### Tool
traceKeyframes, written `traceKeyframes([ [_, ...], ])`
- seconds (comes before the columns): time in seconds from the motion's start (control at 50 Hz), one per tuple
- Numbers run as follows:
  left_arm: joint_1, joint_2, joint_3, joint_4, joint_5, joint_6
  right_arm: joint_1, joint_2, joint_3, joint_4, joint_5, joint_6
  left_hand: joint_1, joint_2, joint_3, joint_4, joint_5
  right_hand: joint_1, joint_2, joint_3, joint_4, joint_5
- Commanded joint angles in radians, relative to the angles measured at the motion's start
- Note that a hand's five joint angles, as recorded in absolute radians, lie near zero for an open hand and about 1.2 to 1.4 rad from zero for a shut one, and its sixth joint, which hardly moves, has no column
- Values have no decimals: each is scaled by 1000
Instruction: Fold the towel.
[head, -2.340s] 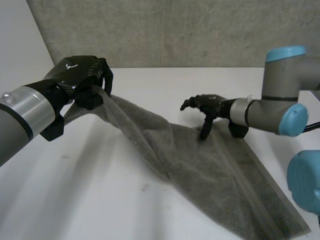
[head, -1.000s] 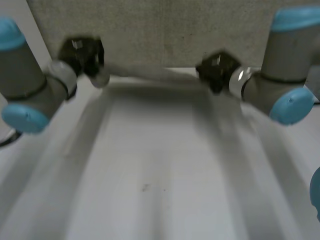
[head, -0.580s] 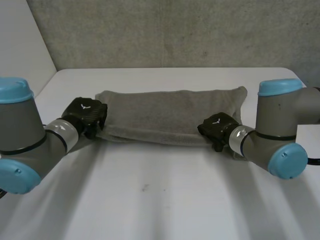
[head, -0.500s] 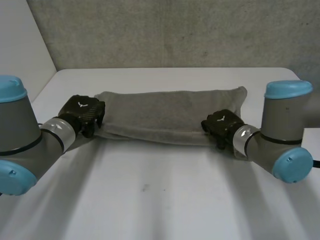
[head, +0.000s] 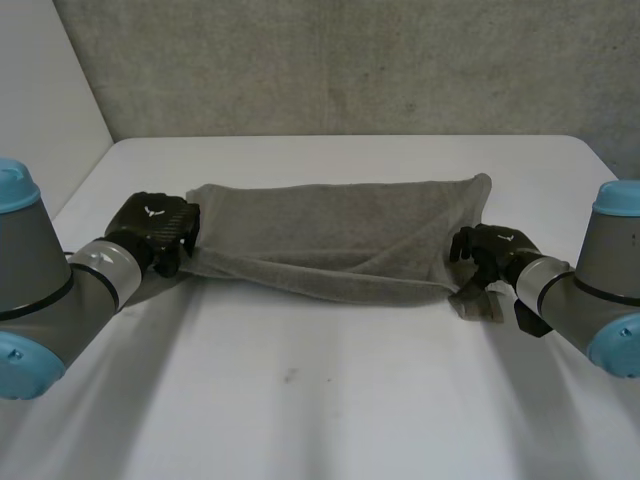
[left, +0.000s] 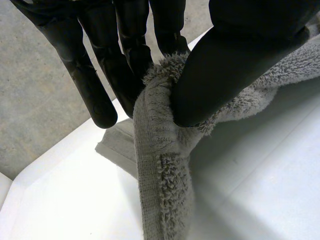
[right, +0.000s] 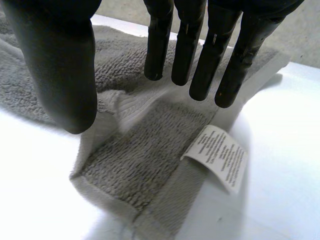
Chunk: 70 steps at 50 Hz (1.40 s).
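Bench (head: 330, 400), head view: white; grey towel (head: 340, 235) lies across it, doubled lengthwise.
Left wrist view: left robot hand (left: 225, 60) pinches one end hem.
Right wrist view: right robot hand (right: 50, 60) spread, empty, over corner bearing label (right: 216, 156).
Handling: I judge it soft, limp; take corners.

Towel (head: 340, 235) of grey terry cloth, rough and looped, with a flat woven band at the hem. On the towel's corner, a white label (right: 216, 156), thin and smooth. Under the towel, white table (head: 320, 400), smooth and matt. At the towel's ends, left hand (head: 155, 228) and right hand (head: 490, 250), black, smooth, dull sheen.
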Motion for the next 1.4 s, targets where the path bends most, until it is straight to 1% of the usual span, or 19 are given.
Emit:
traceKeyframes([
  [0.02,1,0,-10,14,0,-8,2,1,12,5,-28,60,214,178,179,177,194,-23,-57,-34,-29,-5],
  [0.34,16,0,-14,15,0,-29,16,16,43,-32,-41,98,214,178,179,177,194,-15,-48,-25,-20,4],
  [0.4,16,0,-22,17,0,-31,18,33,35,-55,-35,98,214,178,179,177,194,103,69,93,97,121],
  [0.44,18,0,-27,17,0,-29,18,42,23,-76,-32,98,214,178,179,177,194,488,455,478,483,506],
  [0.46,18,0,-27,17,0,-29,18,42,23,-76,-32,98,214,178,179,177,194,490,457,480,485,509],
  [0.48,18,0,-28,17,0,-29,18,44,16,-87,-30,97,214,178,179,177,194,749,716,739,744,767],
  [0.5,16,-3,-30,17,0,-29,16,42,12,-96,-28,93,214,178,179,177,194,812,778,802,806,830],
  [0.64,16,-12,-62,15,3,-26,7,-39,22,-122,-2,45,214,178,179,177,194,812,779,802,807,830],
  [0.66,15,-9,-71,15,2,-26,16,-65,31,-125,-7,0,-70,-106,-106,-108,-90,812,779,802,807,830],
  [0.68,15,-9,-71,15,2,-26,16,-65,31,-126,-7,0,-73,-109,-109,-111,-93,812,779,802,807,830],
  [0.72,13,-5,-85,20,2,-26,18,-106,58,-118,-4,-128,-451,-487,-486,-488,-471,812,779,802,807,830],
  [0.92,21,-17,-88,87,-8,-32,19,-157,137,-115,2,-384,-672,-708,-707,-710,-692,812,779,802,807,830],
  [1.12,41,-34,-108,98,-12,-49,10,-160,131,-103,2,-390,-631,-667,-666,-668,-651,812,779,802,807,830],
  [1.16,42,-26,-109,103,-11,-58,9,-160,129,-101,2,-390,-531,-567,-567,-569,-551,812,779,802,807,830],
  [1.2,44,-17,-111,103,-6,-83,7,-160,131,-99,1,-390,73,37,38,36,53,812,779,802,807,830],
  [1.28,52,4,-116,103,-1,-114,7,-156,131,-99,1,-391,214,178,179,177,194,812,779,802,807,830],
  [1.34,58,27,-122,103,0,-144,7,-151,131,-99,1,-393,-38,-74,-73,-75,-58,812,779,802,807,830],
  [1.38,56,29,-129,104,2,-161,9,-145,129,-99,1,-394,-535,-571,-571,-573,-555,812,779,802,807,830],
  [1.4,56,29,-129,104,2,-161,9,-145,129,-99,1,-394,-537,-573,-572,-574,-557,812,779,802,807,830],
])
